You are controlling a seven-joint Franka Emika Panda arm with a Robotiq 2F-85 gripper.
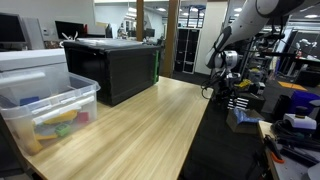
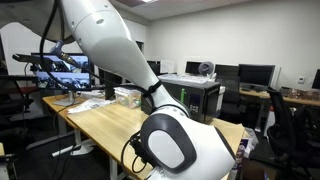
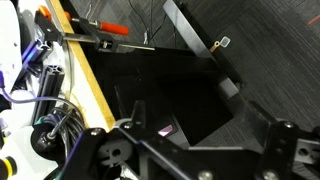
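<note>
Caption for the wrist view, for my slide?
The gripper hangs past the wooden table edge, above dark floor; an orange-handled clamp sits on that edge.

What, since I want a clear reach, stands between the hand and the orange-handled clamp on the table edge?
Nothing visible does. In the wrist view the open hand hangs off the table edge, and only dark open space lies between it and the orange-handled clamp. The cables lie across the edge, off that line.

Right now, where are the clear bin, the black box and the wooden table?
clear bin (image 1: 75, 94): exterior view, front rim.
black box (image 1: 135, 66): exterior view, side wall.
wooden table (image 1: 150, 125): exterior view, bare top.
</note>
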